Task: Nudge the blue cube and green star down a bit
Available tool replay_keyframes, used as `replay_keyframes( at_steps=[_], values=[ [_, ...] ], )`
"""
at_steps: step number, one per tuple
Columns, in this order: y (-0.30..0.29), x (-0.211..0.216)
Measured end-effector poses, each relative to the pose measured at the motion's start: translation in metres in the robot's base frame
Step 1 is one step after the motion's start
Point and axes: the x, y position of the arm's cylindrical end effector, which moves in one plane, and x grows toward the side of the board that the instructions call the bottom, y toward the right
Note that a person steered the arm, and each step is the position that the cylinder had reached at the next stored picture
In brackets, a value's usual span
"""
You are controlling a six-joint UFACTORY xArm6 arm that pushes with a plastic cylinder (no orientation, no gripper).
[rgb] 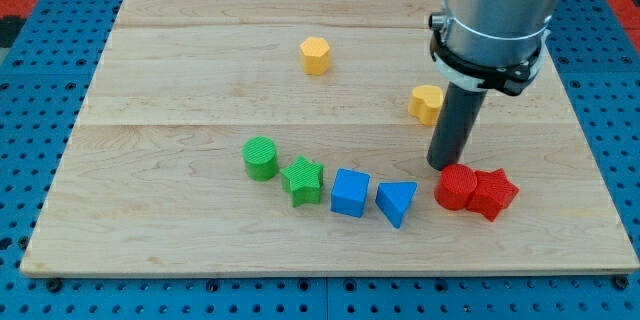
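On the tabletop, from largest to smallest:
Tabletop [200,60]: a pale wooden board; it fills most of the view and carries all blocks.
Arm [500,10]: a grey cylinder with a black collar, coming in from the view's top right.
Rod: dark and straight, it stands upright under the collar.
My tip [444,166]: it rests on the board just above the red cylinder, well to the right of the blue cube and the green star.
Hand: the arm has none, so apart or together cannot be told.
Blue cube [350,193]: in the lower middle, between the green star and the blue triangle.
Green star [302,180]: just left of the blue cube, beside the green cylinder.
Green cylinder [261,158]: left end of the row.
Blue triangle [397,202]: just right of the blue cube.
Red cylinder [457,187]: touching the red star.
Red star [493,194]: right end of the row.
Yellow hexagon block [315,55]: alone near the top.
Yellow block [425,103]: partly behind the rod; its shape is not clear.
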Motion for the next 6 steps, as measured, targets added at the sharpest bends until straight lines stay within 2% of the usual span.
replay_keyframes(
  at_steps=[6],
  values=[
    [-0.028,0.0]
  ],
)
